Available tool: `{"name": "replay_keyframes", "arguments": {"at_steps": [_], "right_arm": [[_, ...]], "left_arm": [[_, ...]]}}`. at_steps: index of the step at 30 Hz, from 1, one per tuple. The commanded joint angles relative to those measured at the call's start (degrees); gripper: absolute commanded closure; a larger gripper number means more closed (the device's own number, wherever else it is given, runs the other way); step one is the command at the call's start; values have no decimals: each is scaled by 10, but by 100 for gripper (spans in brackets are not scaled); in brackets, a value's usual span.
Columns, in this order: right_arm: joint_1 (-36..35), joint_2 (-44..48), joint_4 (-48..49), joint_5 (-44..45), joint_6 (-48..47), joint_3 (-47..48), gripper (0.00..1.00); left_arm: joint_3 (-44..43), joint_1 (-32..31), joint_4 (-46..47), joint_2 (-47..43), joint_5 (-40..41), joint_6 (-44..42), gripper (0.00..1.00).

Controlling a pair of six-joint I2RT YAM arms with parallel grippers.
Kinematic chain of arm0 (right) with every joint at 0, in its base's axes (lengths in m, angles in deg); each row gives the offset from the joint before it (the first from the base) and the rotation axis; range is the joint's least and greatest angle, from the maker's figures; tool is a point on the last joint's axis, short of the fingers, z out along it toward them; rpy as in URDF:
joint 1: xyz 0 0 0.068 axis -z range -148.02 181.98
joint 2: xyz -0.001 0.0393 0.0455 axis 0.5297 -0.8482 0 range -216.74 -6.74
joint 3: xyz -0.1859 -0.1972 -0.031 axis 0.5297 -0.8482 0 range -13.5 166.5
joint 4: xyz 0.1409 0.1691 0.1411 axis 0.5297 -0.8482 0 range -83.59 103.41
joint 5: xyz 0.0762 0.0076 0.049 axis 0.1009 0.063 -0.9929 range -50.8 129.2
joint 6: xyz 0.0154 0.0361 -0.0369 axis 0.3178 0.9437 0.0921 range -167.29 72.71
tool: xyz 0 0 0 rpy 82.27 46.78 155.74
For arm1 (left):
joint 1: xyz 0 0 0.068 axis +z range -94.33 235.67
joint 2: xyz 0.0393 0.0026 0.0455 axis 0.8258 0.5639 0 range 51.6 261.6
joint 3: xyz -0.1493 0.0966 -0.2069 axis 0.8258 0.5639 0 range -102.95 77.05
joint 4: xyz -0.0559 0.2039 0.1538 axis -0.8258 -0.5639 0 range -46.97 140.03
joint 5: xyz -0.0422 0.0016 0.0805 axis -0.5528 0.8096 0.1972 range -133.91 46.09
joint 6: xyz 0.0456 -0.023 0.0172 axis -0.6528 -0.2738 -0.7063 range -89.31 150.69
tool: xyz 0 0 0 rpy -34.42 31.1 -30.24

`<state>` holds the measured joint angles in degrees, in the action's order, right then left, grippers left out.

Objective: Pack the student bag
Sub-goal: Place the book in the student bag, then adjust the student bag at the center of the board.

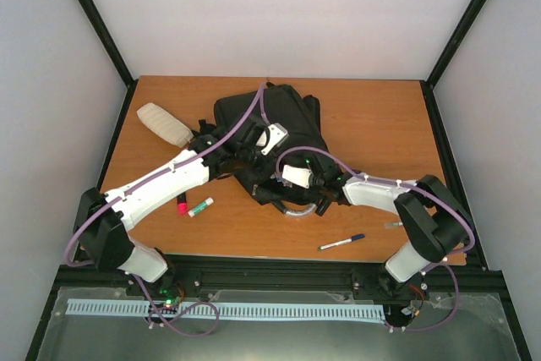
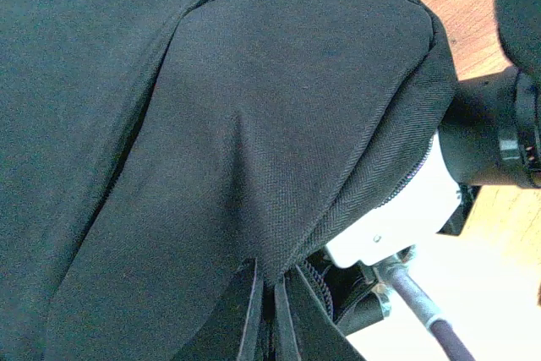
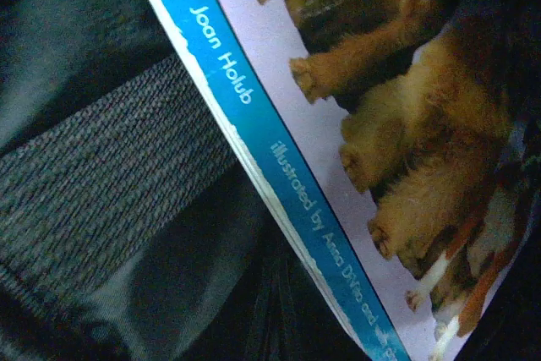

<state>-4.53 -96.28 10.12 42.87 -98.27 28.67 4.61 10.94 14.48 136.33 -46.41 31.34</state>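
At the centre of a wooden table (image 1: 380, 124), a large black fabric backpack (image 1: 292, 116) lies with both arms reaching to it. The left gripper (image 2: 268, 320) is pinched closed on a fold of the backpack's cloth. The right gripper (image 1: 293, 178) sits at the backpack's near side; its jaws are shut. Its camera faces a blue-spined picture book (image 3: 338, 133) against dark fabric. A cream pouch (image 1: 165, 124) lies left of the backpack.

Matt woven student bag (image 2: 211, 150), wood table (image 1: 372, 124).
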Motion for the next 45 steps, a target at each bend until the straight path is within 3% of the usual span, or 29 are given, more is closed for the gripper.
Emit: {"name": "replay_keyframes", "arguments": {"at_steps": [1,8,13,17,22,25,26,27,32,34,35,38,39,42,45], "right_arm": [[-20,-27,66,45,9,17,97],[-26,-52,96,91,14,14,95],[-27,24,-15,25,32,7,88],[-26,105,-150,-61,38,4,76],[-25,221,-264,-147,60,-15,63],[-21,277,-297,-173,102,-8,54],[-18,295,-305,-185,115,-2,53],[-16,310,-311,-199,128,5,52],[28,351,-301,-222,192,59,48],[58,351,-282,-219,225,90,45],[74,350,-267,-219,244,102,41],[131,344,-196,-213,304,94,16],[152,338,-173,-223,321,82,10],[196,305,-140,-264,346,51,7],[205,290,-150,-259,346,38,7]], "left_arm": [[-9,-1,28,-35,-4,-6,99],[-6,-1,27,-38,-2,-6,99],[-9,-1,18,-35,9,-5,98],[-18,-1,7,-23,29,10,88],[-34,-1,-17,-2,47,40,45],[-44,-1,-27,1,123,56,18],[-44,-1,-26,-1,157,68,4],[-44,2,-24,-5,182,85,1],[-66,92,-54,-6,252,235,0],[-76,139,-77,7,229,260,0],[-68,153,-71,8,220,266,0],[-17,191,-9,0,211,295,0],[0,207,11,1,169,300,0],[19,236,36,18,113,307,0],[26,240,35,33,174,328,0]]}}
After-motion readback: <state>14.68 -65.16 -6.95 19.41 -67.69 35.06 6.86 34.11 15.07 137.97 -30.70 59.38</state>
